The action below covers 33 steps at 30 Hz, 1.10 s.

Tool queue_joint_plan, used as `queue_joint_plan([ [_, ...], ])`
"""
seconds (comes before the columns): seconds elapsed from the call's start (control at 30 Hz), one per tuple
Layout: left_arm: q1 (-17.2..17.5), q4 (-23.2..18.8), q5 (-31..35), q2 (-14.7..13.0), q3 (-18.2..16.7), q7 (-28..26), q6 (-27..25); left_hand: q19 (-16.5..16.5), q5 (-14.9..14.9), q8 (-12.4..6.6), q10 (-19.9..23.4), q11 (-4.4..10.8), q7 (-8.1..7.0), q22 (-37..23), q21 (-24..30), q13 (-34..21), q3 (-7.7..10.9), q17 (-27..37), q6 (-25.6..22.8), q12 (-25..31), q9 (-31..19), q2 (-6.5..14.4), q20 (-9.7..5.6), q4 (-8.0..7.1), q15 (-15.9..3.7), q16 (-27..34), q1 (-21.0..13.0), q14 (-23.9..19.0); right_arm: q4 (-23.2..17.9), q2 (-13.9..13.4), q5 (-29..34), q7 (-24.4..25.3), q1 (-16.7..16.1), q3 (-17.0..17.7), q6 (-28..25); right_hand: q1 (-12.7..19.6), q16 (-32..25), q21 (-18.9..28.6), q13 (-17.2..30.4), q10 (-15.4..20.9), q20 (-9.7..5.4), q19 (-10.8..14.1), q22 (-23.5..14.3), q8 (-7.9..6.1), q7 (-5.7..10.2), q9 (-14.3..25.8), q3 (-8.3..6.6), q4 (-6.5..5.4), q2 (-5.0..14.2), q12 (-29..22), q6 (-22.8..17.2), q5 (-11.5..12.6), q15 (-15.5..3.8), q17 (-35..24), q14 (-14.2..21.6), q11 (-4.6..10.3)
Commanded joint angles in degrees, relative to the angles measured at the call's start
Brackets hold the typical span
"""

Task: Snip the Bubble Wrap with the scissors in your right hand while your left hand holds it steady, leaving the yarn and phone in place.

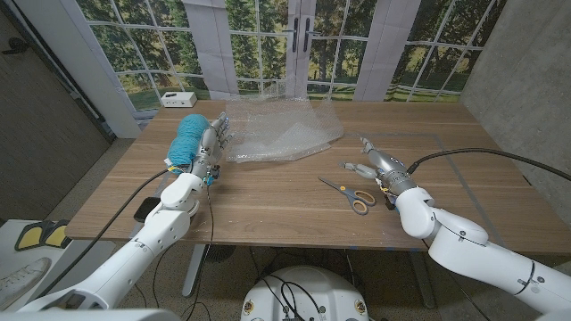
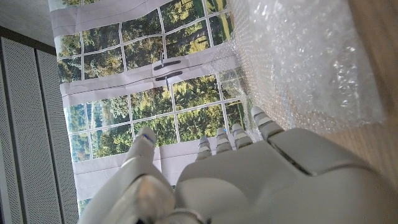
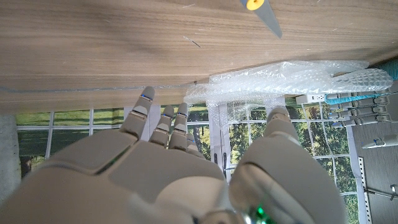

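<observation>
**Both hands empty, scissors still on the table**

From the head view I see my left arm running up the left side of the wooden table (image 1: pixel 268 192); left hand (image 1: pixel 212 143) stands between the teal yarn (image 1: pixel 188 140) and the near-left edge of the Bubble Wrap (image 1: pixel 278 129), fingers pointing away from me and apart, nothing in them; whether the fingertips touch the wrap I cannot tell. Left wrist view agrees: fingers (image 2: pixel 267 126) extended, wrap (image 2: pixel 298 56) just beside them, no grip.

Right arm comes in from the right corner, forearm angled toward table centre; right hand (image 1: pixel 375 163) loosely spread, holding nothing, near the table surface. Scissors (image 1: pixel 348 193) lie flat just beside that hand on its near-left side, yellow handles toward me, blades pointing away to the left; hand and scissors apart. Right wrist view shows the fingers (image 3: pixel 168 124) splayed, thumb set wide, the wrap (image 3: pixel 286 81) further off.

Wrap sits crumpled at the table's far middle; a white box (image 1: pixel 177 98) at the far-left corner.
</observation>
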State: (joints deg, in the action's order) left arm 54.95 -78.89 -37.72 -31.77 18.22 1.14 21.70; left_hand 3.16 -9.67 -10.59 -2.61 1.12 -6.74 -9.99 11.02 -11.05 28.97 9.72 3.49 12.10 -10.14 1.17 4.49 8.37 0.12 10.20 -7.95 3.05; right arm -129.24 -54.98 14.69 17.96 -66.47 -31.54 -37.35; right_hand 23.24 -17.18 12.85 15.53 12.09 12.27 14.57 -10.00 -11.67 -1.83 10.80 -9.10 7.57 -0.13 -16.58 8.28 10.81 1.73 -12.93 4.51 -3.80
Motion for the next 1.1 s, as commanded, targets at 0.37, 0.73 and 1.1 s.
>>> queue_joint_plan([
  [0.37,0.1,-0.1,0.2,0.3,0.4,-0.7,-0.8,0.2,-0.2,-0.13,0.1,-0.34,-0.02,-0.1,0.2,-0.1,-0.33,0.3,-0.3,0.1,-0.2,-0.1,0.12,-0.09,0.19,0.2,-0.6,-0.2,-1.5,-3.1,1.1,-4.4,0.3,-0.7,-2.1,-0.2,-0.6,-0.2,0.4,0.9,-0.13,0.9,-0.3,-0.26,-0.11,0.1,0.10,-0.10,-0.12,-0.4,-0.4,-0.1,0.11,-0.4,1.4,-0.01],
  [0.73,0.0,0.2,0.4,0.7,0.6,-0.7,-0.5,0.2,-0.2,-0.12,0.1,-0.40,0.01,-0.1,0.1,-0.1,-0.37,0.3,-0.4,0.1,-0.2,-0.1,0.16,-0.09,0.28,0.2,-0.6,-0.3,-1.2,-4.2,1.5,-5.5,0.4,-1.0,-2.0,-0.2,-1.0,-0.2,0.6,2.0,-0.13,1.6,-0.3,-0.35,-0.10,0.1,0.20,-0.10,-0.15,-0.9,-0.9,-0.1,-0.49,-0.5,2.6,0.39],
  [1.1,0.4,-0.7,0.5,0.4,0.6,-1.2,-0.9,0.2,-0.2,-0.11,0.1,-0.36,-0.01,-0.1,0.1,-0.1,-0.41,0.3,-0.4,0.1,-0.2,-0.1,0.13,-0.09,0.27,0.2,-0.6,-0.3,-2.6,-4.8,3.4,-6.1,0.2,-1.9,-3.6,-0.3,-1.8,0.0,1.0,3.4,-0.19,2.9,-0.4,-0.24,-0.09,0.0,0.32,-0.26,0.02,-1.4,-1.0,-0.1,-1.20,-0.7,4.3,1.03],
])
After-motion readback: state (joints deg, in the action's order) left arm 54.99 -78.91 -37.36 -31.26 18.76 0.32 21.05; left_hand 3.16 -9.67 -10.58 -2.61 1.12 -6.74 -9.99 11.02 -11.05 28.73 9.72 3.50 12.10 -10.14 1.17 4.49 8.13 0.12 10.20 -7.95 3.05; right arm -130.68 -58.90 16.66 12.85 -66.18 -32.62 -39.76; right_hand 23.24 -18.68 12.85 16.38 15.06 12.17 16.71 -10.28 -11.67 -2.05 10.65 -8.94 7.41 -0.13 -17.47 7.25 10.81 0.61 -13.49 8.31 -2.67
